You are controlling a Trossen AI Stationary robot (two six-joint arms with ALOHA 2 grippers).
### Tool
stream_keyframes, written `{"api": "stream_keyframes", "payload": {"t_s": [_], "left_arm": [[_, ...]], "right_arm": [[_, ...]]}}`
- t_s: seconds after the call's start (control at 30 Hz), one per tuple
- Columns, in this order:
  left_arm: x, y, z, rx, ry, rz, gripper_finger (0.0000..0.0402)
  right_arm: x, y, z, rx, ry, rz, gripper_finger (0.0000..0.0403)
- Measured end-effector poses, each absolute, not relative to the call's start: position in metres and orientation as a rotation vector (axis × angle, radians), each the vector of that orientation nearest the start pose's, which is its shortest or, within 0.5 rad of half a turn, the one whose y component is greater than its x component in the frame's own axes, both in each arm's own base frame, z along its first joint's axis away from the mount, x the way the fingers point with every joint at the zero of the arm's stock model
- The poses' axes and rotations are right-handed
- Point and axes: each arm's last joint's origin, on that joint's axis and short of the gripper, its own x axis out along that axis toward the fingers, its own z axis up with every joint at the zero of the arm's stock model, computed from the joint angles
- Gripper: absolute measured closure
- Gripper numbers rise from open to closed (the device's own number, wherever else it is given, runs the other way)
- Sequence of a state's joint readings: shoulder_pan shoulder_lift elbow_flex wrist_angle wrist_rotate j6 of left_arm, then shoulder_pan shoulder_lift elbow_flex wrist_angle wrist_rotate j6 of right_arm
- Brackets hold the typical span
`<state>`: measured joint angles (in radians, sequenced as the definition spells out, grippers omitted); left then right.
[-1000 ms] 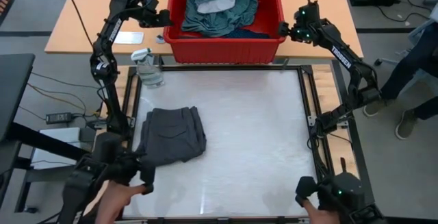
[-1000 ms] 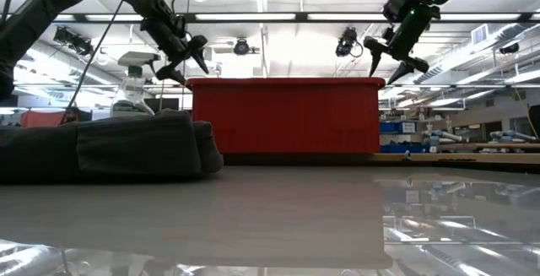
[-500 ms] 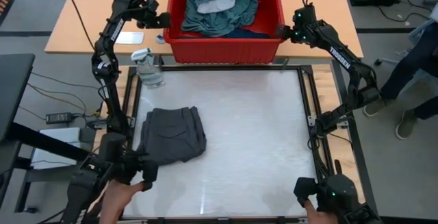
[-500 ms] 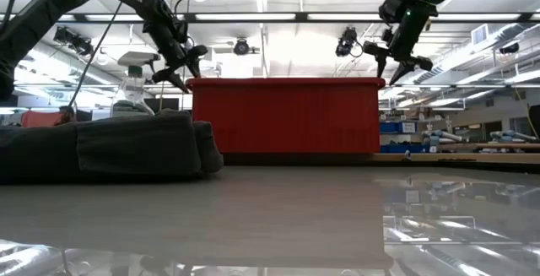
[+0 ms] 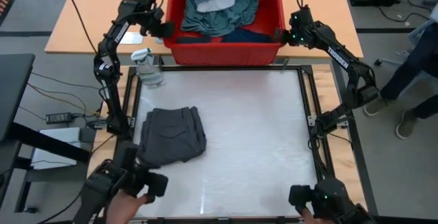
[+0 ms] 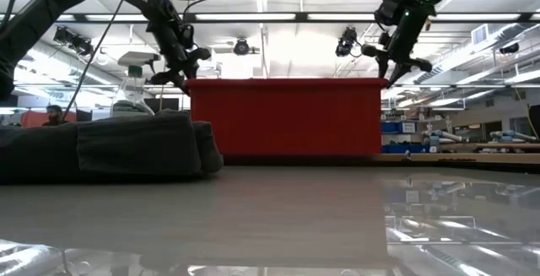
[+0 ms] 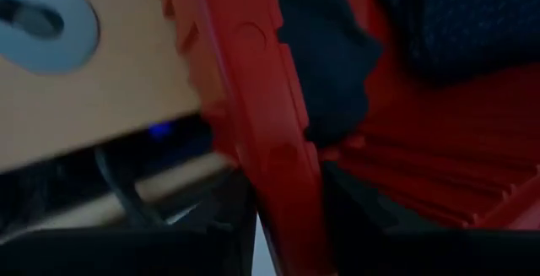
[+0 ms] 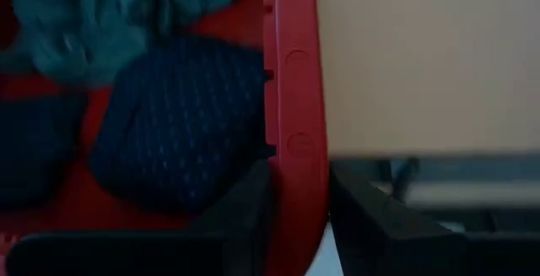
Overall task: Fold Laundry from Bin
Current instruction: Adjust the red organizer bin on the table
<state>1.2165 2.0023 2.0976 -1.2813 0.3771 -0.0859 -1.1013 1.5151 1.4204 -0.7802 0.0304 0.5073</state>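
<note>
Both the left gripper point(image 5: 166, 30) and right gripper point(image 5: 282, 35) seem clamped on the large red plastic bin's point(image 5: 226, 50) rolled rim; uneven pulling may tip it.

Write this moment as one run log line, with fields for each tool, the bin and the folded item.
left tool: clamped on left rim | right tool: clamped on right rim | bin: holds laundry, at table's far edge | dark grey piece: folded on table
</note>
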Motion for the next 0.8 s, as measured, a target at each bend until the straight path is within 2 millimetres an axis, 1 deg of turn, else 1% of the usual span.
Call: {"api": "stream_keyframes", "payload": {"t_s": [0.13,0.27,0.43,0.5,0.63,0.7,0.8], "left_arm": [[0.159,0.357,0.34,-0.96,0.928,0.72,0.0278],[0.167,0.341,0.341,-0.975,1.024,0.688,0.0274],[0.177,0.325,0.345,-0.966,1.088,0.648,0.0272],[0.182,0.32,0.348,-0.945,1.093,0.638,0.0271],[0.18,0.312,0.355,-0.923,1.112,0.653,0.0266],[0.178,0.31,0.36,-0.884,1.109,0.669,0.0256],[0.168,0.306,0.37,-0.852,1.097,0.686,0.0236]], "right_arm": [[0.144,-0.267,0.331,0.909,0.608,-1.234,0.0294],[0.145,-0.25,0.335,0.916,0.673,-1.218,0.0292],[0.145,-0.22,0.339,0.931,0.812,-1.201,0.0291],[0.143,-0.212,0.343,0.919,0.836,-1.21,0.0289],[0.14,-0.205,0.349,0.865,0.833,-1.226,0.0274],[0.138,-0.202,0.353,0.828,0.823,-1.221,0.0259],[0.134,-0.197,0.358,0.811,0.801,-1.222,0.0234]]}}
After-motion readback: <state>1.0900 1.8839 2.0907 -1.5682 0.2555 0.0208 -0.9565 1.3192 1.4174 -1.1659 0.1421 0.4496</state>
